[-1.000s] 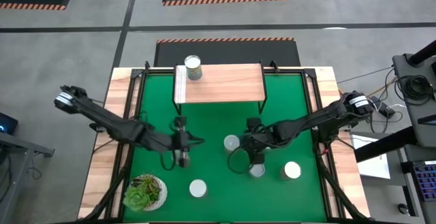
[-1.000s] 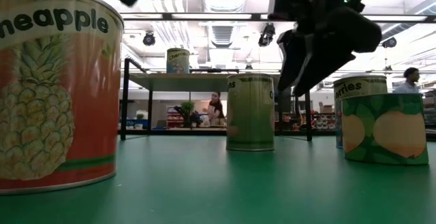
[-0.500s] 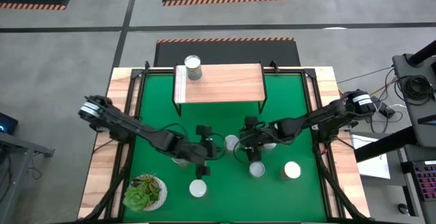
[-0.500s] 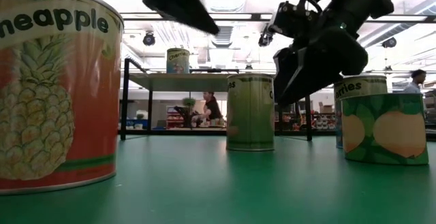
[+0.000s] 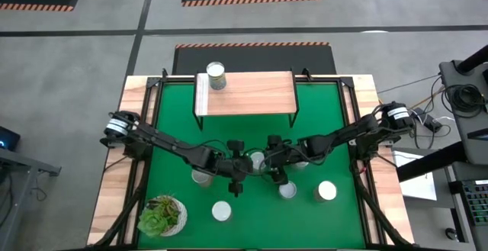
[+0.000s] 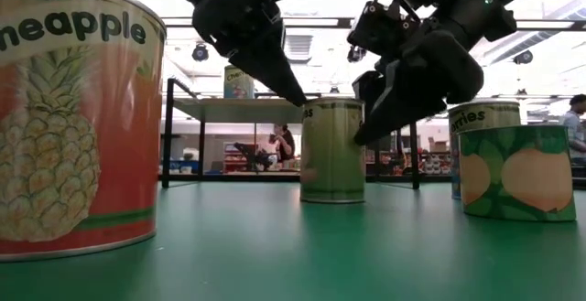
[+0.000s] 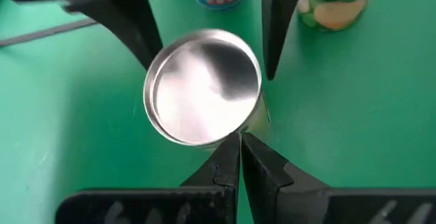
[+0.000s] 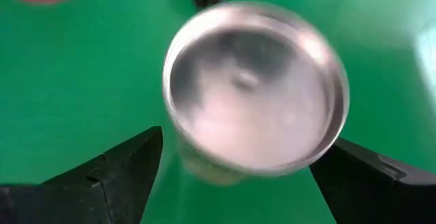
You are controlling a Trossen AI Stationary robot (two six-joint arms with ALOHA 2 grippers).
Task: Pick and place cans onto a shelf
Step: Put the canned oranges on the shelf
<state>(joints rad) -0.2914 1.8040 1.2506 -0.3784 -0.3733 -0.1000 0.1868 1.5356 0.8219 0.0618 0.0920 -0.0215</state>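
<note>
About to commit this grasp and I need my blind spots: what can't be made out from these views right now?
- High view: the middle can is mostly covered by the left end effector and the right end effector.
- High view: another can is half under the left arm.
- Low view: the shelf can is partly behind the left end effector.
- Right wrist view: the middle can is blurred and its label is unseen.

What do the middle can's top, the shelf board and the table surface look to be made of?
The can between both grippers has a top that looks like bare metal: silvery, with a raised rim and soft reflections. The shelf board seems light wood, showing grain, on thin black legs, probably metal. The table surface is a matte green covering, possibly felt or mat; some pale glare.
</note>
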